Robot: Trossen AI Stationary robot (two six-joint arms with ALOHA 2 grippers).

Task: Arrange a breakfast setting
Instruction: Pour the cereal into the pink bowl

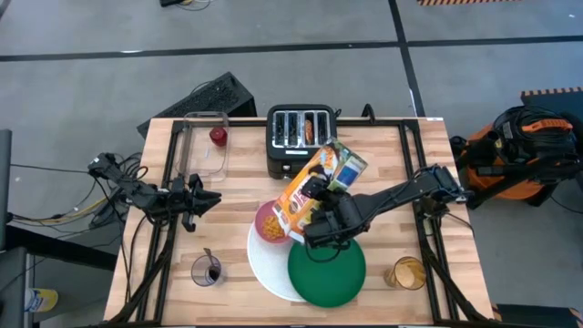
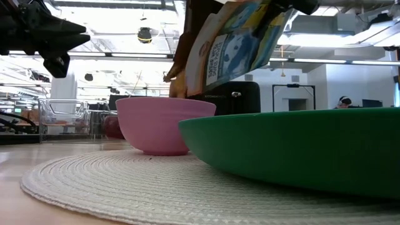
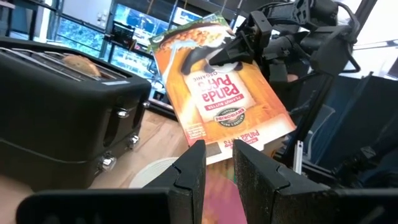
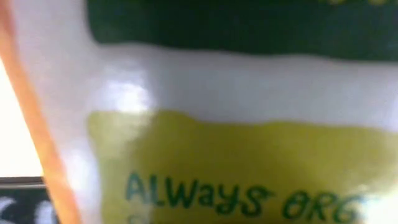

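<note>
My right gripper [image 1: 319,196] is shut on an orange cereal box [image 1: 296,199], held upside down and tilted over the pink bowl [image 1: 266,223]. Orange cereal [image 1: 271,221] lies in the bowl. The bowl stands on the big white round placemat [image 1: 267,271], and the green plate [image 1: 326,271] overlaps the white placemat's right side. My left gripper [image 1: 217,199] hovers left of the bowl, open by a narrow gap, empty. A ring bagel [image 1: 310,130] sticks out of a slot in the black toaster [image 1: 301,138]. The small red fruit [image 1: 219,136] lies in the clear container [image 1: 207,146]. A metal spoon [image 1: 209,261] stands in a glass. My right gripper pinches the cereal box between its two fingers, one finger on the orange front face [image 3: 219,62] near the box's raised end, the other hidden behind the box. The fingers come from the table's right side, across the box. The box is lifted clear, its lower end above the bowl.
An amber-tinted glass stands at the front right. The toaster stands at the far middle, close behind the box. The glass with the spoon [image 1: 207,271] stands near the front edge, left of the white placemat. Bare wood lies at the table's left and right.
</note>
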